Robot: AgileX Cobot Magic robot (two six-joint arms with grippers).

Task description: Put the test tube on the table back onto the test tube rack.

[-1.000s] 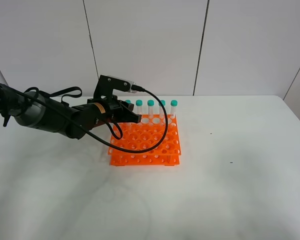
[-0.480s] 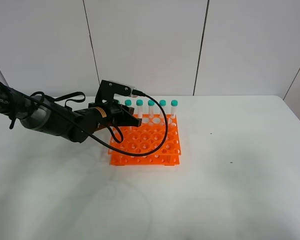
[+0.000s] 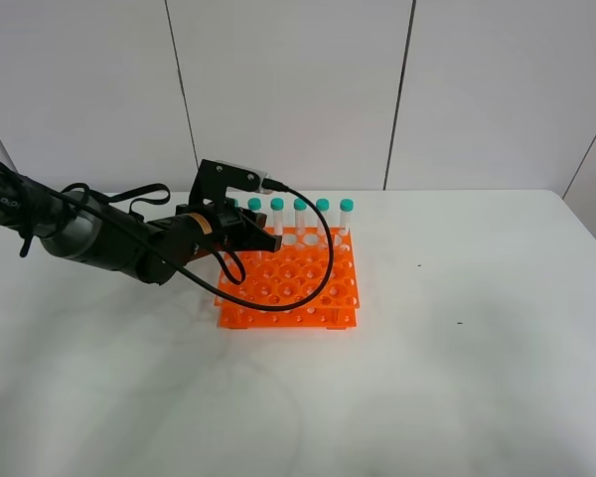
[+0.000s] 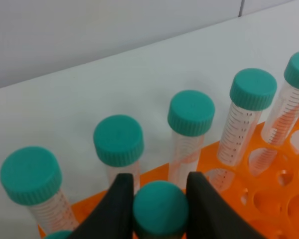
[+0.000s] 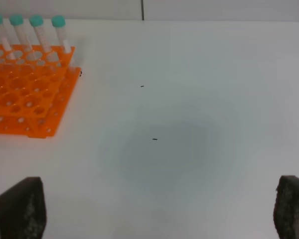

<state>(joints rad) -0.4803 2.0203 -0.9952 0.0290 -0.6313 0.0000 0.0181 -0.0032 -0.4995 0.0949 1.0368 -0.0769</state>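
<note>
The orange test tube rack [image 3: 296,286] stands on the white table [image 3: 457,348], with several teal-capped tubes upright in its back row [image 3: 300,213]. My left gripper [image 3: 262,239] hovers over the rack's back left part. In the left wrist view the gripper [image 4: 161,199] is shut on the teal cap of a test tube [image 4: 161,209], held upright just in front of the back-row tubes [image 4: 191,113] over the rack [image 4: 259,191]. My right gripper [image 5: 157,211] is open and empty above bare table [image 5: 189,74], well to the right of the rack [image 5: 25,102].
The left arm's black cable [image 3: 323,260] loops over the rack. White wall panels [image 3: 298,89] stand behind the table. The table's right half holds only small dark specks [image 3: 459,322].
My left gripper has shifted slightly down over the rack with the tube, uncovering one more back-row cap. It has barely moved in the last half second.
</note>
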